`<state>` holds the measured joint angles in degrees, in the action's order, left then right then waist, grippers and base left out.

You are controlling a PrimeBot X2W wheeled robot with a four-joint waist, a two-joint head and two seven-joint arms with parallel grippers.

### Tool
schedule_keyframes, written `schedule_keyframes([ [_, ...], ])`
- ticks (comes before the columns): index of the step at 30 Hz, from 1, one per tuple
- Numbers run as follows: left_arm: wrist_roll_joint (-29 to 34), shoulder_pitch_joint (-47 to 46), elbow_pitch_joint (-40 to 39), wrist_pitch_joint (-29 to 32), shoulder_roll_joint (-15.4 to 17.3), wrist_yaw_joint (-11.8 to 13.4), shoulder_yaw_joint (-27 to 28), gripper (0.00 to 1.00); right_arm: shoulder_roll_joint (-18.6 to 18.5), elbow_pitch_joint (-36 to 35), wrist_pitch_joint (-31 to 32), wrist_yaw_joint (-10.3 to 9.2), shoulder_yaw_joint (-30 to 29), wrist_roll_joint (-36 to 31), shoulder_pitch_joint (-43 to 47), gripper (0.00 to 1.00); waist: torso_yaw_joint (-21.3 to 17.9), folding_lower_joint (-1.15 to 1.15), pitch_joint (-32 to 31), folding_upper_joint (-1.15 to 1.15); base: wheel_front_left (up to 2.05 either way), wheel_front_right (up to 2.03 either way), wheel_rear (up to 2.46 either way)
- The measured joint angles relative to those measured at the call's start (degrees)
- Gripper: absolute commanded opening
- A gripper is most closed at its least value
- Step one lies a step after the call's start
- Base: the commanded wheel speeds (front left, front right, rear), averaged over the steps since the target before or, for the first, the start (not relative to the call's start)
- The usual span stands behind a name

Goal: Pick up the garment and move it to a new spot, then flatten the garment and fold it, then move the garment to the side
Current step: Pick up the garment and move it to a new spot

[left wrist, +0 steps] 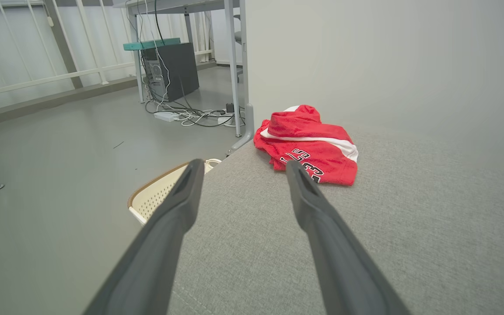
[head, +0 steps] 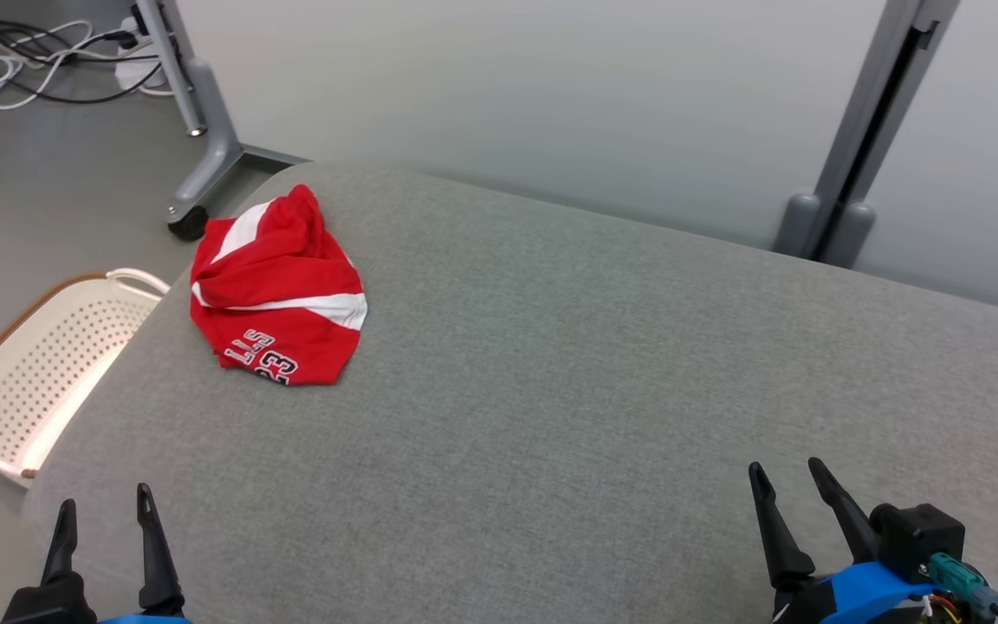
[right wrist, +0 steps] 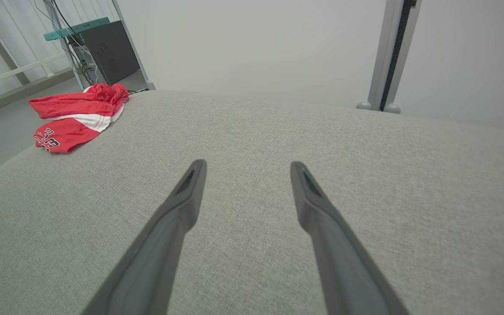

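**Far-left corner of cushion: garment bunched, not yet picked**

At the far-left corner of the grey cushion [head: 551, 390] the red garment [head: 278, 290] lies crumpled, white stripe and lettering up, its left side close to the rounded edge. The left gripper [head: 106, 496] sits at the near-left edge and the right gripper [head: 785, 465] at the near-right edge. Both are released, fingers spread and empty, well apart from the garment. Step in hand, by my reading: the first pick.

Risks:
- The garment is layered. A shallow pinch may catch one fold only, so it unfurls or slips out in the lift.
- A push from the right could slide it over the left edge, toward the basket [head: 48, 364] standing beside that edge.
- The cushion gives, so fingers driven too deep could snag its weave.
- It is a long reach for the right arm; the left is nearer.
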<state>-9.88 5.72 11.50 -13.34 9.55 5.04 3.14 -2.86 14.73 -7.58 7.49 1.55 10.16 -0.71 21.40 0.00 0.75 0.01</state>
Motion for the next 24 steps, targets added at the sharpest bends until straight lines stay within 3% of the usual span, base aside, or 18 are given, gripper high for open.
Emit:
schedule_keyframes([
  [7,-0.7,0.6,-0.6,0.1,0.6,0.6,0.8,1.0,0.0,-0.2,0.0,0.0,0.2,-0.2,-0.1,1.0,2.2,0.0,0.9,0.0,0.0,0.0,0.0],
  [15,-2.0,0.2,0.0,0.0,0.6,0.9,1.1,1.0,0.0,-0.7,0.3,0.0,0.4,-0.6,-0.3,1.0,2.0,0.0,1.9,-0.01,0.0,0.0,0.0],
  [24,-3.3,-13.1,3.6,0.5,3.9,-0.5,1.9,1.0,0.0,-4.7,2.1,0.0,-0.7,-4.6,-2.8,1.0,-1.5,0.0,7.0,-0.01,0.0,0.0,0.0],
])
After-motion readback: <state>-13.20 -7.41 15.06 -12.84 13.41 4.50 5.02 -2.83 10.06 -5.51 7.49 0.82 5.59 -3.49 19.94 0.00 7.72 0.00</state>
